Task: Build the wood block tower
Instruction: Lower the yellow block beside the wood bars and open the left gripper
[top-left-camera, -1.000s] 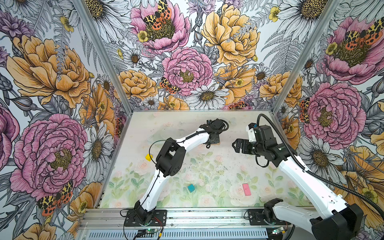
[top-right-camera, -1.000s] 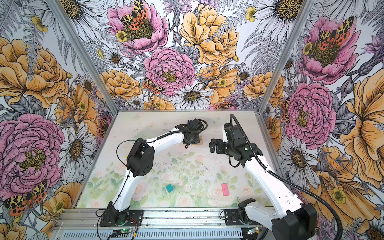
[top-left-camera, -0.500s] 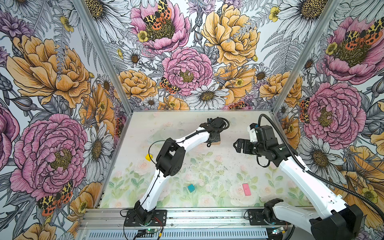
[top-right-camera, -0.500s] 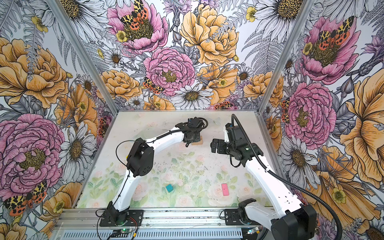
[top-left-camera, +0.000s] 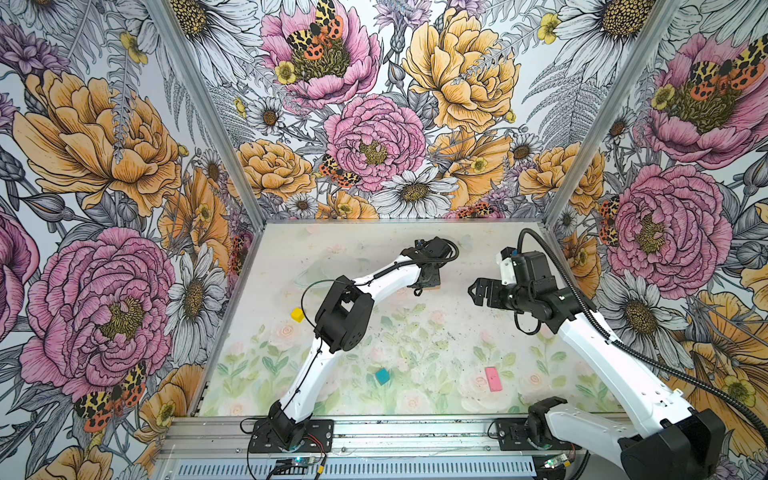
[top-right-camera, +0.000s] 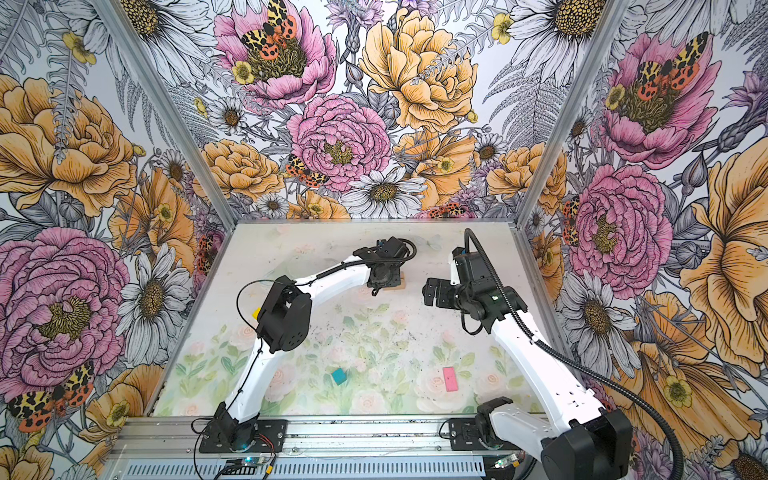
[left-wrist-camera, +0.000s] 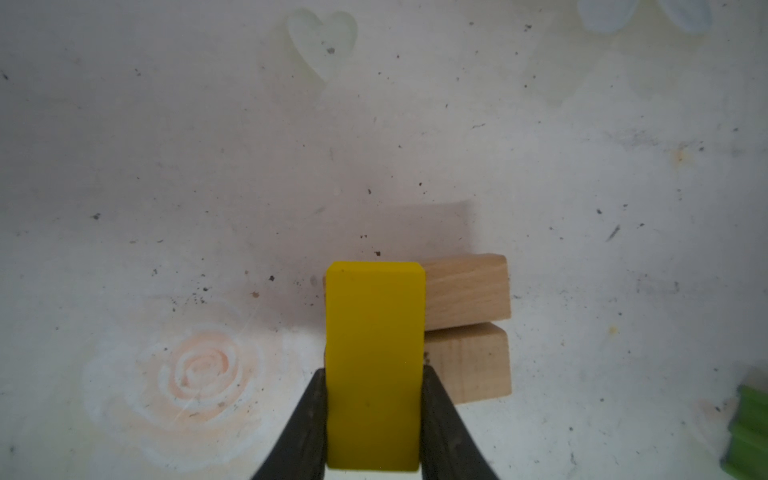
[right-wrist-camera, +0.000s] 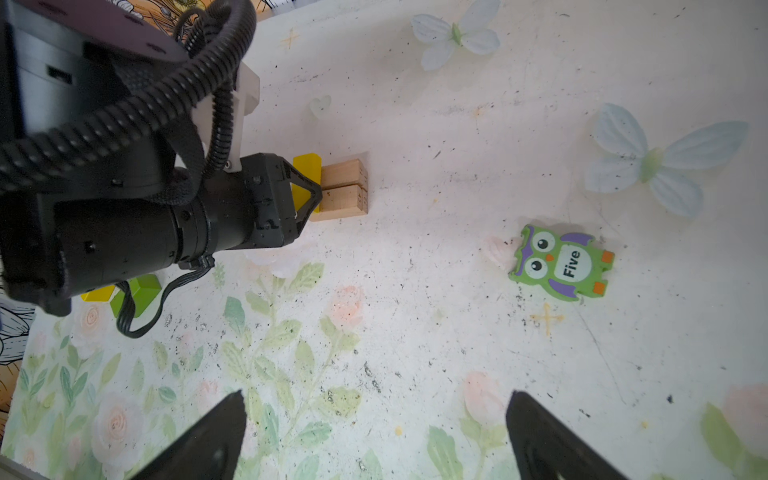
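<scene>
**A:** What does the left gripper (left-wrist-camera: 375, 373) have?

**B:** Its jaws are clamped on the long sides of the yellow bar (left-wrist-camera: 374, 328). The bar sticks out well past the fingertips (left-wrist-camera: 316, 399).

**A:** And just beyond the tips?

**B:** Two wood blocks lie flat on the table (left-wrist-camera: 166, 166): one tan plank (left-wrist-camera: 465, 291) and a second tan plank (left-wrist-camera: 467, 365). They lie side by side and touch along their length. The bar crosses one end of the pair. I cannot tell whether it rests on them or hangs just clear.

**A:** Anything further back from that gripper?

**B:** A lime green block (right-wrist-camera: 141, 291) lies back along the left arm, near its elbow. The yellow cube (right-wrist-camera: 97, 293) is just beside it, and both are well apart from the planks.

**A:** And the right gripper (right-wrist-camera: 376, 397)?

**B:** Its jaws stand wide apart with only bare table between them. In both top views it faces the left gripper across a gap. The planks lie ahead of it, nearer to the left gripper than to it. A small green owl figure (right-wrist-camera: 563, 264) marked "Five" lies ahead of it too, off to one side and well apart from the planks.

**A:** What lies farthest from the grippers?

**B:** The teal cube (top-left-camera: 382, 375) sits well behind the left gripper, toward that arm's base. The pink slab (top-left-camera: 493, 378) lies flat well behind the right gripper, toward its arm's base, and apart from the teal cube
</scene>
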